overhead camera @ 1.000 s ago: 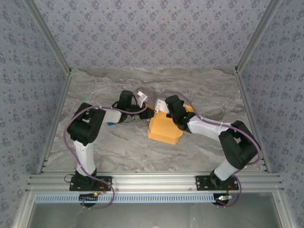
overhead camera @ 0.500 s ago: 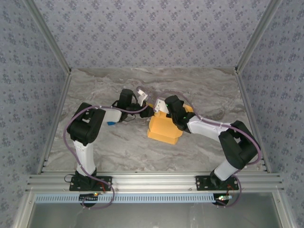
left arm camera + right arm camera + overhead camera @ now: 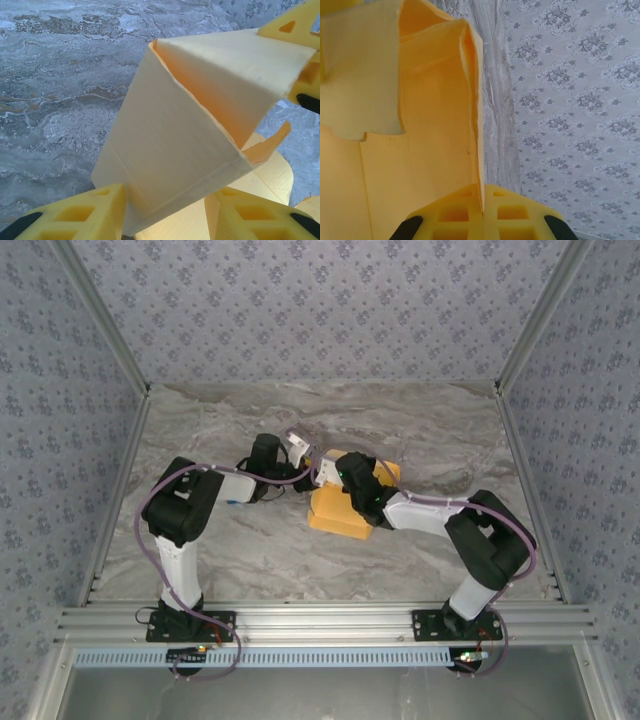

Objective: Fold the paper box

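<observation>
Backdrop: a grey-veined marble table (image 3: 250, 550) is stretching out under both my arms, with flowered wallpaper (image 3: 320, 300) rising behind it and a metal rail (image 3: 320, 620) running along the near edge.
Box: the paper box (image 3: 340, 512) is sitting near the middle of the table, between my two wrists. It is only half formed (a pale wall is standing up at a slant while a flatter orange part is lying beneath it).
Left side: my left gripper (image 3: 167, 220) is reaching in at the box's left end. Its yellow fingers (image 3: 95, 215) are standing partly apart, with a folded corner of the box dipping down between them. One finger is touching the pale wall; whether the pair is truly squeezing it, I cannot tell.
Right side: my right gripper (image 3: 482, 215) is coming in from the right with its fingers pressed together. They are pinching a thin upright wall of the box, whose edge is running straight down into the seam between them.
Inside the box: seen from my right wrist, a pale notched flap (image 3: 360, 75) is hanging at the upper left over the deeper orange inner face.
Overhead: both grippers are meeting close together at the far left corner of the box.
</observation>
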{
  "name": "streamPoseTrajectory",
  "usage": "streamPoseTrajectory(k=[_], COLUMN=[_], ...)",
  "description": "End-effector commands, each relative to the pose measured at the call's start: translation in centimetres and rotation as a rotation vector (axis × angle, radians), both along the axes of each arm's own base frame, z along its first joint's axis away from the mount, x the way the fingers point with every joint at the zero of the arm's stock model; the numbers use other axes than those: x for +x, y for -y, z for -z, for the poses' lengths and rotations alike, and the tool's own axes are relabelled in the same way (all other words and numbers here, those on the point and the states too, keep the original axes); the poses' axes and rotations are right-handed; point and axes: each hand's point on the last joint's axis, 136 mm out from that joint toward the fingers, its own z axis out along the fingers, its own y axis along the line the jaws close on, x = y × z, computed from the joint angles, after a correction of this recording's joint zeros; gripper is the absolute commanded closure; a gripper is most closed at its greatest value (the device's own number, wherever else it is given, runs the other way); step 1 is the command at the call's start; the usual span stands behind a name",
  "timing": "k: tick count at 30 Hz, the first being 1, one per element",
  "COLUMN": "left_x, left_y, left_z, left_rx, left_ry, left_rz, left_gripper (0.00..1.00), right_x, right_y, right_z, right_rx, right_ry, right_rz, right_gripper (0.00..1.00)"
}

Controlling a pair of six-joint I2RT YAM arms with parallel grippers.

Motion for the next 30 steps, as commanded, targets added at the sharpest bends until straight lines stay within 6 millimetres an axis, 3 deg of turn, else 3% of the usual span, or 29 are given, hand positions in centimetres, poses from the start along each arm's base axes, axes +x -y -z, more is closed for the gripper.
streamPoseTrajectory(k=[1,17,30], left_x=[0.9,2.3,3.9], left_y=[0.4,-0.5,0.1], left_z=[-1.9,-1.3,-0.1], left_rx=[-0.031,-0.024,0.069], left_ry=[0.108,0.126,0.094], left_rz=[-0.008,-0.128,-0.221], left_gripper=[0.55,0.51,0.47], right_x=[-0.2,-0.4,-0.3], right_y=[-0.4,-0.7,-0.4], right_z=[0.9,1.5,1.1], right_rx=[-0.049,-0.054,0.023], right_ry=[0.030,0.035,-0.034], right_rz=[-0.024,-0.068,-0.083], right_gripper=[1.00,1.00,1.00])
